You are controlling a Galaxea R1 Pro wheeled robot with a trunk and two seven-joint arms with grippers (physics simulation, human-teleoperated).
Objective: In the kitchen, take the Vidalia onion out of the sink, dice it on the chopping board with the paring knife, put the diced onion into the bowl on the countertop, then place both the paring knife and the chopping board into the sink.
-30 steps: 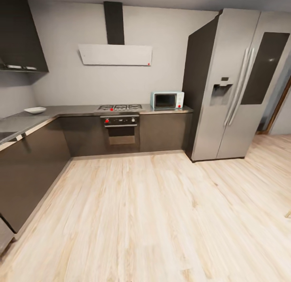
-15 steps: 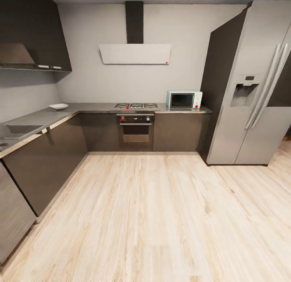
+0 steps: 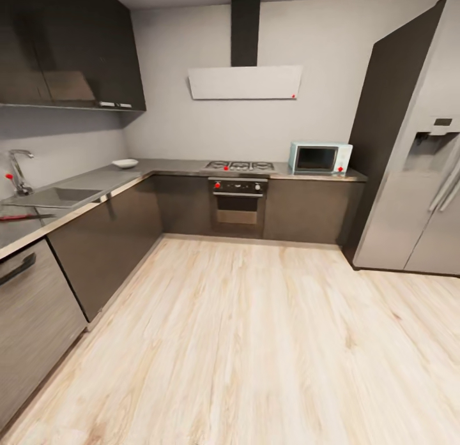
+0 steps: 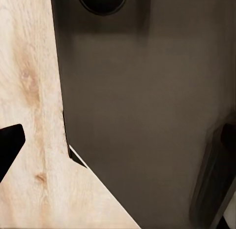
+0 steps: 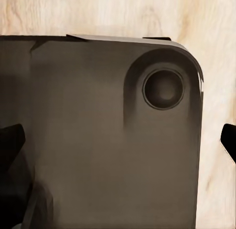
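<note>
Both wrist views look down on your own dark base plate (image 5: 98, 140) over the plank floor (image 3: 255, 343), which fits arms tucked in for driving. Each shows dark fingertips at opposite edges of its frame: the right gripper (image 5: 118, 140) and the left gripper (image 4: 118, 140) both stand spread wide with nothing between the tips.

In the head view, nearest at the lower left, a grey drawer front (image 3: 32, 304) sits under the countertop (image 3: 96, 180). At the left edge a red-orange sliver lies on that counter, likely the knife (image 3: 19, 217), beside a dark patch too thin to identify as the board.

Further along, the sink (image 3: 61, 196) is set into the counter with its tap (image 3: 18, 170) behind. The onion should be inside; you cannot see it from this angle.

Beyond, near the corner, the white bowl (image 3: 124, 163) stands on the counter, well apart from the sink. The hob (image 3: 241, 166), microwave (image 3: 319, 158) and fridge (image 3: 415, 151) line the far wall.

Judgement: you are in transit; nothing is handled yet.
</note>
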